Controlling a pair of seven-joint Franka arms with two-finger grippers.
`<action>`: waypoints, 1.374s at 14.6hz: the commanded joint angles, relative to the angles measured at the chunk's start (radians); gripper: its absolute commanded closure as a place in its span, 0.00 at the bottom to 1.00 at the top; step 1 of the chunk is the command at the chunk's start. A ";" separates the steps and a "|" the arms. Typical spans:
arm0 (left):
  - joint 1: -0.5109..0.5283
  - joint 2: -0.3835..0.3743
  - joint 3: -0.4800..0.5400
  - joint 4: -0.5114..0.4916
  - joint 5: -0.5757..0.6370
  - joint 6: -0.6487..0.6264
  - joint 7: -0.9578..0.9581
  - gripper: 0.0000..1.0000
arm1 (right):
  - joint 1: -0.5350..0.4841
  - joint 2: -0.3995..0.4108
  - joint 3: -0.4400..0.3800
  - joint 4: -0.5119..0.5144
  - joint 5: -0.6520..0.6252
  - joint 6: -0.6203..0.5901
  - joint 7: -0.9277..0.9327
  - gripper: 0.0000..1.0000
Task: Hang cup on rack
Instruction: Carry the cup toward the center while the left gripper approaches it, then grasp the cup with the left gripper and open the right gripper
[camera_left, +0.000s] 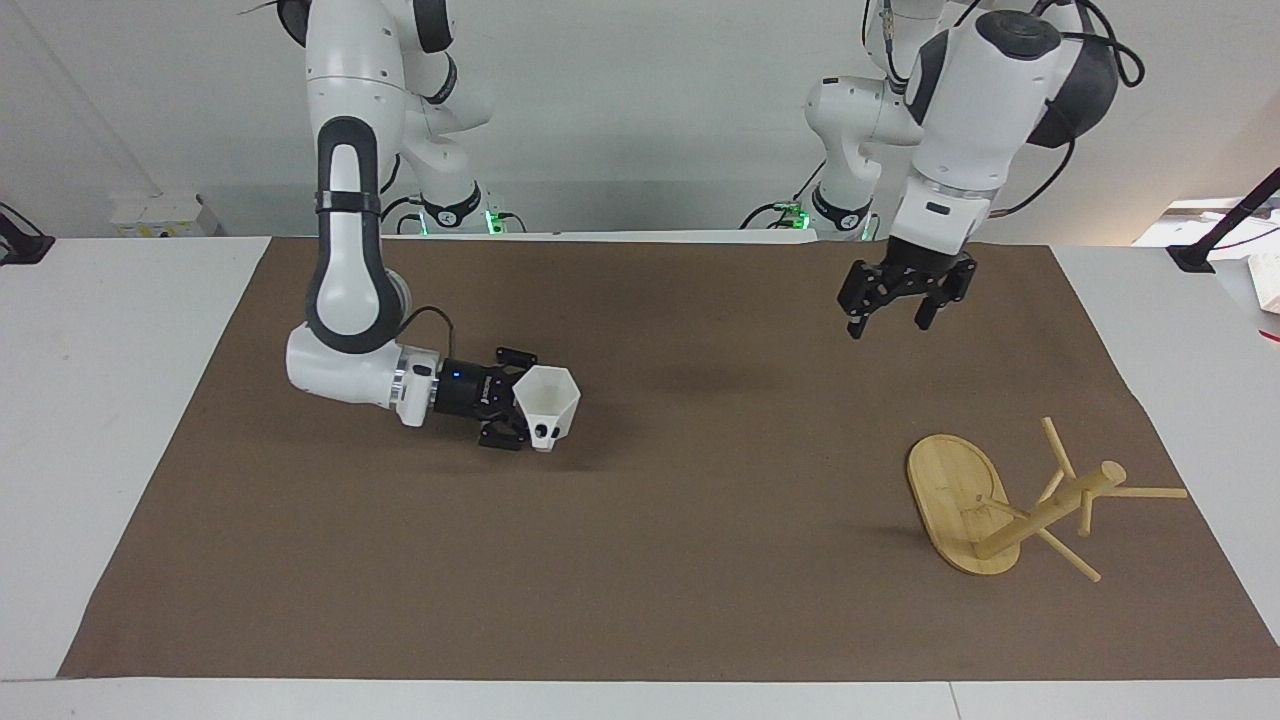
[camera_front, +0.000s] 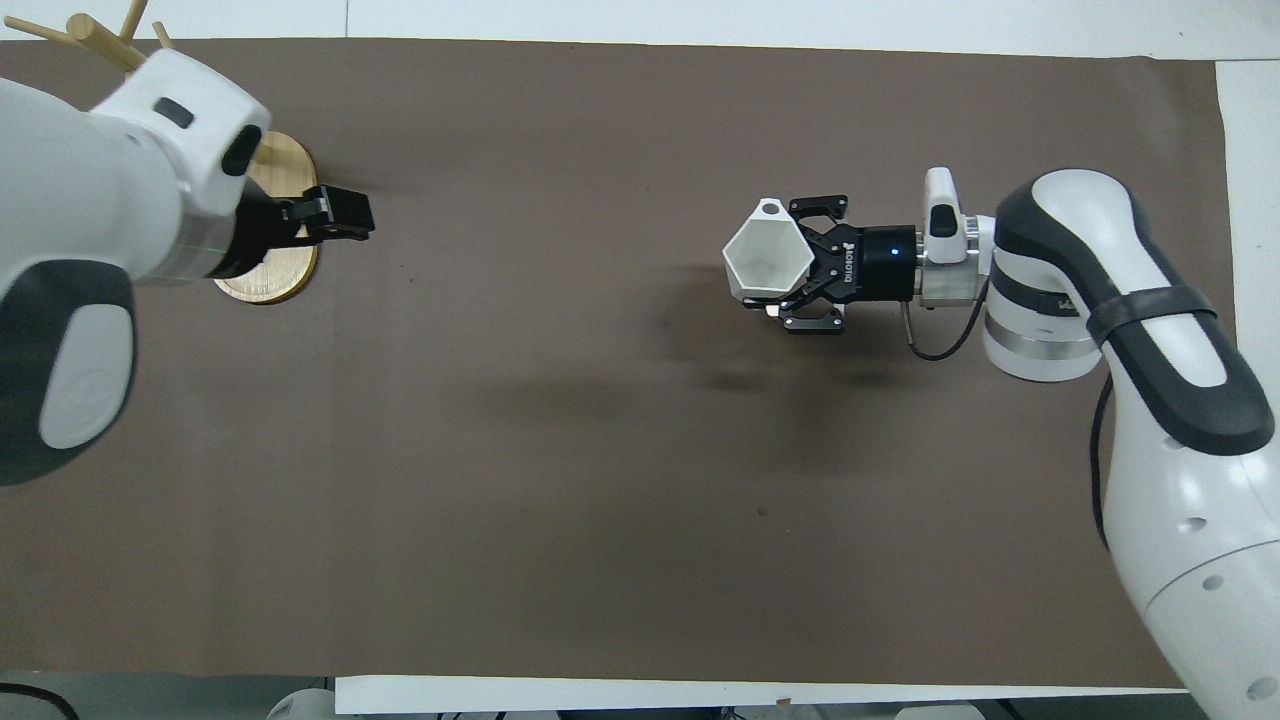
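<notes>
The white faceted cup is held in my right gripper, which is shut on it a little above the brown mat, over the mat's right-arm half. The cup's mouth points up, and its pierced handle is on the side away from the robots. In the overhead view the cup sits in the right gripper. The bamboo rack stands upright at the left arm's end. My left gripper is open and empty, up over the mat. In the overhead view the left gripper and its arm cover most of the rack.
The brown mat covers most of the white table. A black stand foot and a pale box lie off the mat at the left arm's end.
</notes>
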 joint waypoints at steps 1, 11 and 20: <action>-0.095 0.085 0.017 0.080 -0.039 0.046 -0.099 0.00 | 0.045 -0.006 0.070 0.004 0.076 0.140 0.025 0.87; -0.203 0.306 0.017 0.199 -0.033 0.011 -0.225 0.00 | 0.287 -0.107 0.116 0.036 0.086 0.558 0.261 0.87; -0.189 0.286 0.017 0.199 -0.040 -0.131 -0.216 0.64 | 0.286 -0.106 0.116 0.038 0.086 0.559 0.262 0.87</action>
